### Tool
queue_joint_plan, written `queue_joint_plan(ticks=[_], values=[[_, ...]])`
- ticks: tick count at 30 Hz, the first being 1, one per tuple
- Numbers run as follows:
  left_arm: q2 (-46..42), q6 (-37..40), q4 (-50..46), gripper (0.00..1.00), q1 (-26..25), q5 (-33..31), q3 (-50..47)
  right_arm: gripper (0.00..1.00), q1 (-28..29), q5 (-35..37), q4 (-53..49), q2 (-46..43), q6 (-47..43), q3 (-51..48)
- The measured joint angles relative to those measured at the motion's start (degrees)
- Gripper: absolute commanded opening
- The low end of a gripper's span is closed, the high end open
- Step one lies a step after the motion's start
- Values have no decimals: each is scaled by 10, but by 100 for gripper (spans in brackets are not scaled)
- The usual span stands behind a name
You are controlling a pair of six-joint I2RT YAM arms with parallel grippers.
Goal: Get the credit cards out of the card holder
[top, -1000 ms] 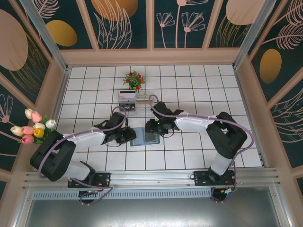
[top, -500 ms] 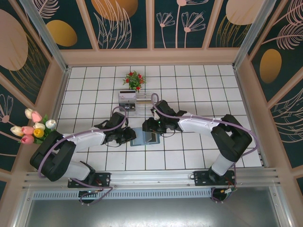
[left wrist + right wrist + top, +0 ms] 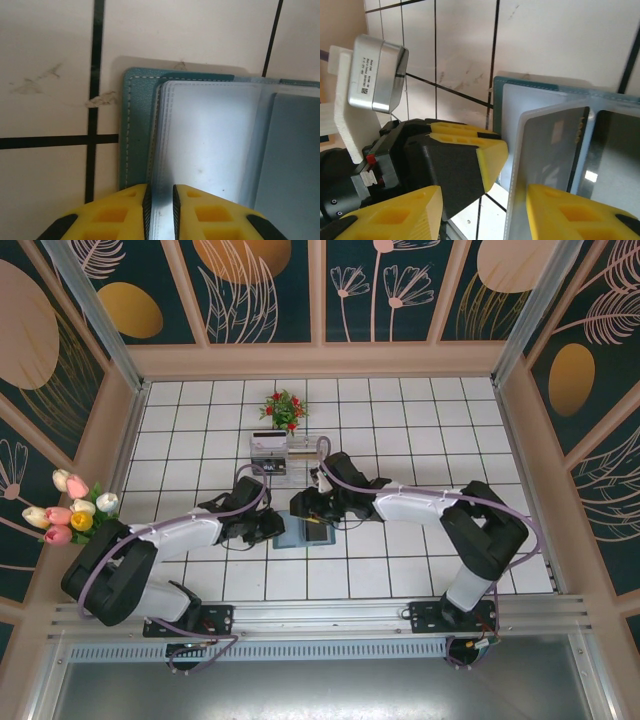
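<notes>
As we look down from above, we see the teal card holder (image 3: 303, 533) lying open on the tiled table (image 3: 400, 420), with the left gripper (image 3: 274, 528) at its left edge and the right gripper (image 3: 306, 508) over its far side; from the left wrist, the jaws are almost closed, over the edge of the holder's clear sleeve (image 3: 205, 135); from the right wrist, the fingers stand well apart, gripping nothing, beside a raised sleeve leaf showing 1 grey credit card (image 3: 552, 145).

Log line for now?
left gripper: jaws slightly open at card holder | right gripper: jaws open | credit card: inside raised sleeve
</notes>
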Motion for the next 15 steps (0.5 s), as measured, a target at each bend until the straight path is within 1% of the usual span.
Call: queue_joint_plan(ticks=[10,14,15], values=[[-69,1,-71,22,0,-59,0,50,6,-12,19,37,19,0],[-89,1,-86,20,0,-73,0,50,6,-12,18,47,19,1],[-93,1,-87,19,0,-74,0,50,6,-12,18,50,19,2]])
